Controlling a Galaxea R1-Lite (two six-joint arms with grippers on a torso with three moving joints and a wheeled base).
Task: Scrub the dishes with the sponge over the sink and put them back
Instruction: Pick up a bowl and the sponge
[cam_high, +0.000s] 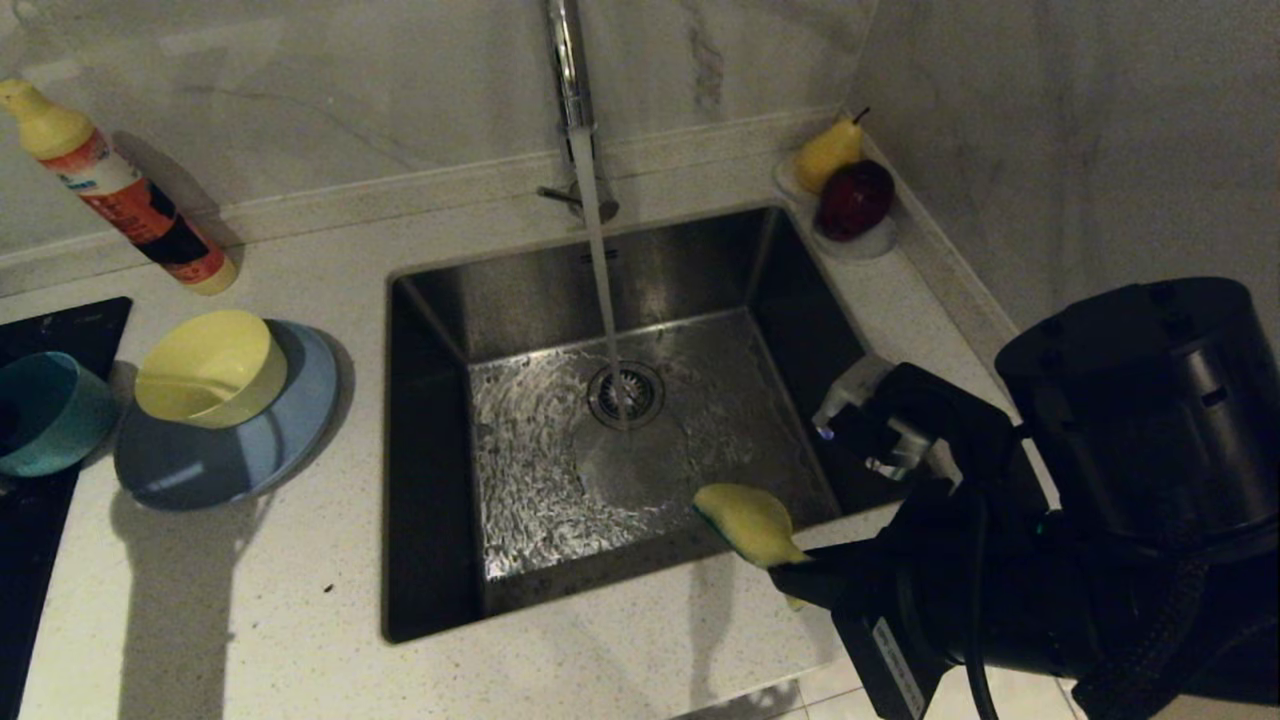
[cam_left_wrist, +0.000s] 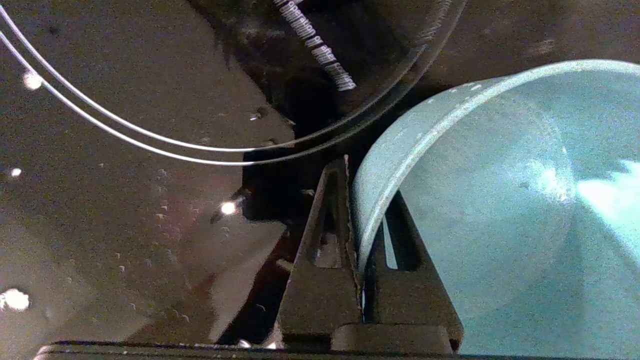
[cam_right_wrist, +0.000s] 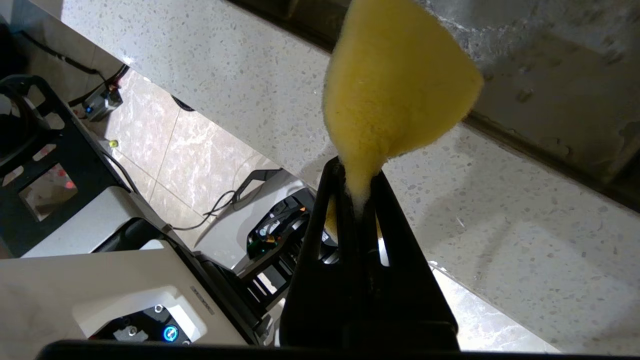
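Note:
My left gripper (cam_left_wrist: 367, 202) is shut on the rim of the teal-blue bowl (cam_left_wrist: 500, 200), one finger outside the wall and one inside. That bowl (cam_high: 45, 410) sits at the far left on the black cooktop (cam_high: 60, 325). Beside it the pale yellow bowl (cam_high: 210, 365) rests tilted on the light-blue plate (cam_high: 235, 455). My right gripper (cam_high: 800, 575) is shut on the yellow sponge (cam_high: 750, 522) at the near right corner of the sink (cam_high: 520, 300). In the right wrist view the sponge (cam_right_wrist: 400, 85) bulges out beyond the pinching gripper (cam_right_wrist: 357, 175).
Water runs from the chrome tap (cam_high: 570, 70) onto the drain strainer (cam_high: 626, 393). A detergent bottle (cam_high: 120, 190) leans against the back wall at the left. A small white dish holds a pear (cam_high: 828, 152) and a red fruit (cam_high: 855, 198) at the back right corner.

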